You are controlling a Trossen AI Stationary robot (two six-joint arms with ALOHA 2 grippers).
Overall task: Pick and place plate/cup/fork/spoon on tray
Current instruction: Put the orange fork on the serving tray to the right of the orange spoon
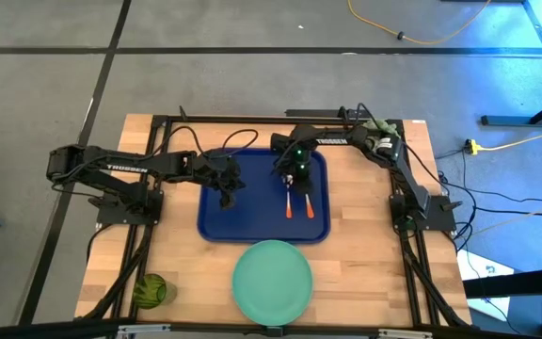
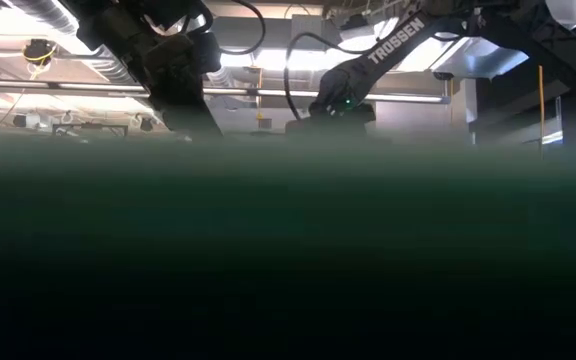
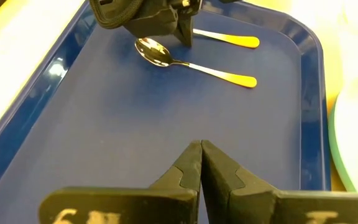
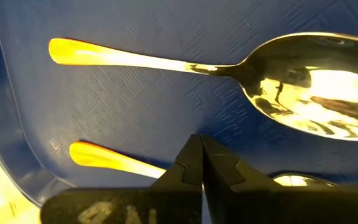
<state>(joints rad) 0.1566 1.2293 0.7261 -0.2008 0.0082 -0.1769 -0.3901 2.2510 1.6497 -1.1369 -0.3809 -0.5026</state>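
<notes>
The dark blue tray (image 1: 216, 221) lies mid-table. On its right half lie the spoon (image 1: 289, 201) and, to its right, the fork (image 1: 310, 201), orange handles toward the near edge. My right gripper (image 4: 202, 146) is shut just above the fork (image 4: 114, 160) and hides its neck; the spoon (image 4: 229, 65) lies beside it. My left gripper (image 3: 201, 158) is shut and empty over the tray's left half (image 3: 104, 124). The mint-green plate (image 1: 272, 281) rests flat on the table near the front edge. The dark-green cup (image 1: 151, 290) stands at the front left.
A pale green fuzzy plant (image 1: 381, 125) sits at the table's far right corner. The plate's rim (image 3: 347, 143) lies close to the tray's near side. A blurred dark green mass (image 2: 288, 250) fills the low view's lower part.
</notes>
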